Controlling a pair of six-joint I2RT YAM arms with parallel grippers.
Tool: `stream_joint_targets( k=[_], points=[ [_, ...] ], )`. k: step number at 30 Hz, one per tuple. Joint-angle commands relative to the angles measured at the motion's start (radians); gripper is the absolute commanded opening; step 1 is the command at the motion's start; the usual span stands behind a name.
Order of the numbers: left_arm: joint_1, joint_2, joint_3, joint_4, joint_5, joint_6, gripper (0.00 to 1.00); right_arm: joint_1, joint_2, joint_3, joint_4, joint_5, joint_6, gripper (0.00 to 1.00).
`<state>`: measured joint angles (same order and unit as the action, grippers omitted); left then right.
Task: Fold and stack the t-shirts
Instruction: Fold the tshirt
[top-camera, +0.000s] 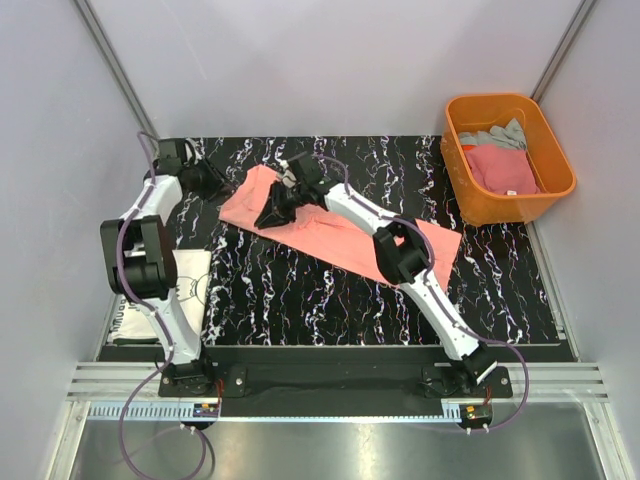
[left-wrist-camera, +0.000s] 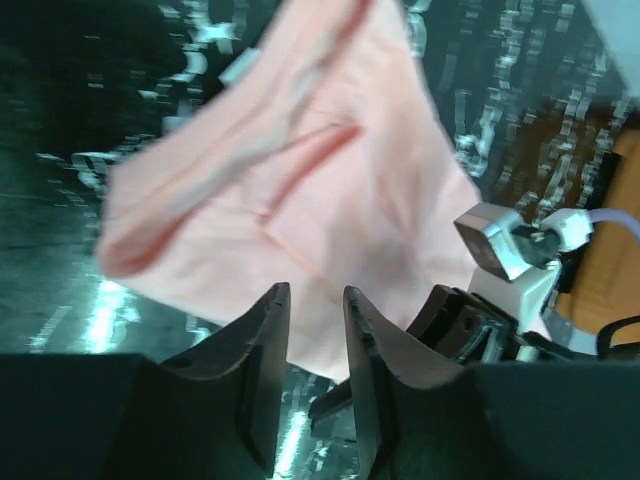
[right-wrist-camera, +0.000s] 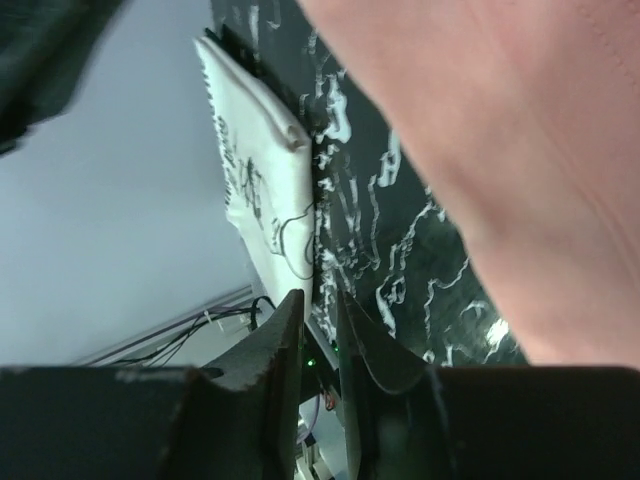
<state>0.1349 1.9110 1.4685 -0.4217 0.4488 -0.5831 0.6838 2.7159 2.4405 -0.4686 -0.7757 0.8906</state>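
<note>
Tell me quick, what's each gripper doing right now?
Left gripper: narrowly open, empty, by the salmon-pink cloth t-shirt.
Right gripper: narrowly open, empty.

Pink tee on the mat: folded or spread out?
Partly folded: the pink tee lies as a long narrow band across the mat, layers doubled at its left end, not yet a compact square.
</note>
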Motion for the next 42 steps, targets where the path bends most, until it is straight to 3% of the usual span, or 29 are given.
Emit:
stream_joint_targets(
  k=[1,4,9,16,20,25,30,31,34,35,36,37,38,42],
  points=[
    [-0.04,0.0,-0.092,0.06,0.071,-0.06,0.31,-0.047,-0.166,-0.053,-0.01,0.015,-0.044,0.26],
    [-0.052,0.031,-0.152,0.141,0.093,-0.103,0.3,-0.087,-0.227,-0.138,-0.028,0.019,-0.099,0.27],
    [-0.052,0.109,-0.154,0.144,0.061,-0.072,0.3,-0.154,-0.39,-0.354,-0.093,0.102,-0.24,0.32],
    [-0.038,0.18,-0.015,0.042,0.024,-0.021,0.29,-0.262,-0.684,-0.708,-0.186,0.197,-0.389,0.38],
    [-0.037,0.111,-0.007,0.018,0.004,-0.023,0.31,-0.279,-0.803,-0.84,-0.332,0.379,-0.507,0.5],
    [-0.058,0.013,0.0,-0.011,-0.071,-0.072,0.4,-0.279,-0.91,-0.96,-0.41,0.593,-0.576,0.61],
    [-0.165,0.019,-0.031,-0.008,-0.108,-0.187,0.42,-0.285,-0.92,-1.003,-0.466,0.822,-0.572,0.68],
    [-0.182,0.043,-0.03,-0.008,-0.107,-0.205,0.41,-0.291,-0.912,-1.005,-0.466,0.838,-0.565,0.65],
    [-0.228,0.098,-0.013,-0.002,-0.142,-0.253,0.37,-0.311,-0.889,-1.006,-0.472,0.892,-0.552,0.4],
    [-0.234,0.111,-0.005,-0.003,-0.156,-0.27,0.36,-0.313,-0.883,-1.008,-0.47,0.892,-0.553,0.31],
    [-0.241,0.124,0.003,-0.002,-0.165,-0.28,0.35,-0.314,-0.866,-1.009,-0.47,0.892,-0.556,0.12],
    [-0.241,0.147,0.016,0.0,-0.183,-0.288,0.34,-0.313,-0.858,-1.018,-0.464,0.892,-0.562,0.05],
    [-0.241,0.16,0.024,0.0,-0.196,-0.294,0.33,-0.314,-0.848,-1.028,-0.447,0.88,-0.57,0.0],
    [-0.239,0.223,0.093,-0.003,-0.236,-0.287,0.33,-0.314,-0.785,-1.063,-0.395,0.808,-0.575,0.0]
  ],
)
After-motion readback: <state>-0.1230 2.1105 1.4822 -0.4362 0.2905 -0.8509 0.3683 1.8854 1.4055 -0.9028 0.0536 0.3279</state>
